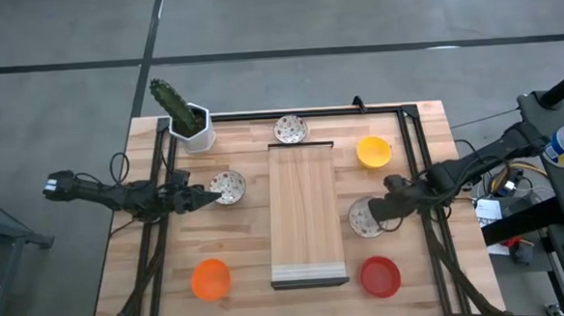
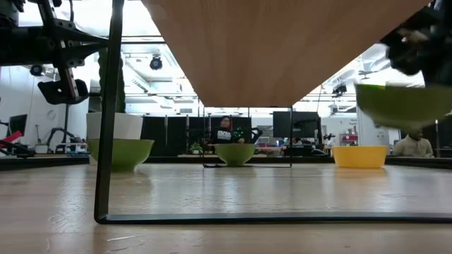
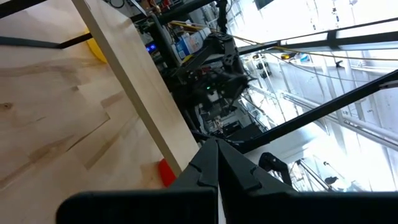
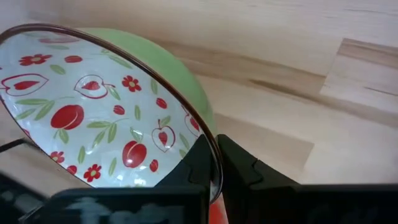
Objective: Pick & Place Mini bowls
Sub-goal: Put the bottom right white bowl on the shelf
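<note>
Six mini bowls show in the high view. Three are white inside with a red fruit print and green outside: one at the far edge [image 1: 290,129], one left of the board [image 1: 227,187], and one [image 1: 365,216] in my right gripper [image 1: 380,211]. The yellow bowl [image 1: 374,151], orange bowl [image 1: 210,279] and red bowl [image 1: 380,276] rest on their bases on the table. My left gripper [image 1: 209,195] is shut, raised above the table beside the left patterned bowl; its wrist view shows no bowl at the fingers [image 3: 217,155]. My right gripper [image 4: 216,146] pinches the patterned bowl's rim [image 4: 208,134], one finger inside the bowl and one outside on the green wall. It comes from the table's right side. The bowl [image 2: 402,104] is lifted clear of the table.
A raised wooden board [image 1: 306,213] on a black wire frame [image 2: 106,141] spans the middle of the table. A white square pot with a cactus [image 1: 188,119] stands at the far left corner. People sit in the room beyond the table [image 2: 224,130].
</note>
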`<state>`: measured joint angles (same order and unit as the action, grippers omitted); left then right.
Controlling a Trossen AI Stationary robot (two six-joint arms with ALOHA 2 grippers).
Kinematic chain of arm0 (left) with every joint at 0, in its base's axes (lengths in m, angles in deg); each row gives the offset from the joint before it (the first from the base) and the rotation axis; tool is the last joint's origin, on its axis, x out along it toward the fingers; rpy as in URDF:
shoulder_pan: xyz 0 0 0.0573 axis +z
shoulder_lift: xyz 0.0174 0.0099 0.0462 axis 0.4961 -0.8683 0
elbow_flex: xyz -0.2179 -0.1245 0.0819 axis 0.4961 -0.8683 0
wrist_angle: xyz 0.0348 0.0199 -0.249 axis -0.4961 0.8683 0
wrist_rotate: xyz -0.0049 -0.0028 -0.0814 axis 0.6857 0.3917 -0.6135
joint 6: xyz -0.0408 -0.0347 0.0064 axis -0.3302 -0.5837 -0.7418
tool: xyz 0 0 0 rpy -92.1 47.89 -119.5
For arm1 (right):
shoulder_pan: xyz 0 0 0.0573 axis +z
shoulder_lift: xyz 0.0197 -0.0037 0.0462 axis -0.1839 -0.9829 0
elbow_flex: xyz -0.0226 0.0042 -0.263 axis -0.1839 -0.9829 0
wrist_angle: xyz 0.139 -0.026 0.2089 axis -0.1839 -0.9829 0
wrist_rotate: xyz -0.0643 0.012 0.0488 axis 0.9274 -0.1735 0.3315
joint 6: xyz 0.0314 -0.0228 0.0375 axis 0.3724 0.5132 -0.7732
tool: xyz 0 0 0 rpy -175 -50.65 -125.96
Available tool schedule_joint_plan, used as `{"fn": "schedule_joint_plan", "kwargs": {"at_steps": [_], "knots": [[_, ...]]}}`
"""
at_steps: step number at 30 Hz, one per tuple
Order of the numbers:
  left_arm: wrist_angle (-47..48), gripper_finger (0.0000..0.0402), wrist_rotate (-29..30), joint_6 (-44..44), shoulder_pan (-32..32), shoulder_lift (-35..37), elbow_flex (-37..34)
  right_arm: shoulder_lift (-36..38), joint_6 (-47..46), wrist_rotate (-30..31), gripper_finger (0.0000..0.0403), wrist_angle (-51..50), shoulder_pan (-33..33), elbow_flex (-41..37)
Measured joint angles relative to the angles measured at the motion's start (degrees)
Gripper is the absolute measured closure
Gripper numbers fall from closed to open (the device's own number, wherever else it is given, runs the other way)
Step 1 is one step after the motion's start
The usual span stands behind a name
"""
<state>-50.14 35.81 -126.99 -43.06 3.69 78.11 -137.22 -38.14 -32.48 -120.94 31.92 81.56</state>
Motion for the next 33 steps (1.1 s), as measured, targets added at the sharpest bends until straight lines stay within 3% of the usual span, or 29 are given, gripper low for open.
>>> {"fn": "schedule_joint_plan", "kwargs": {"at_steps": [8, 18, 33], "knots": [[0.0, 0.0399, 0.0, 0.1, 0.0, 0.0, 0.0, 1.7, 1.1, 0.5, 0.0391, -5.6, -0.7, 9.9], [0.0, 0.0399, 1.1, 0.1, 0.0, 0.0, 0.0, -6.4, 13.3, 0.0, 0.0391, -6.1, -8.5, 25.2], [0.0, 0.0399, 1.7, -0.3, 0.0, 0.0, 0.0, -28.1, 43.8, -16.9, 0.0391, -13.9, -29.6, 46.6]]}}
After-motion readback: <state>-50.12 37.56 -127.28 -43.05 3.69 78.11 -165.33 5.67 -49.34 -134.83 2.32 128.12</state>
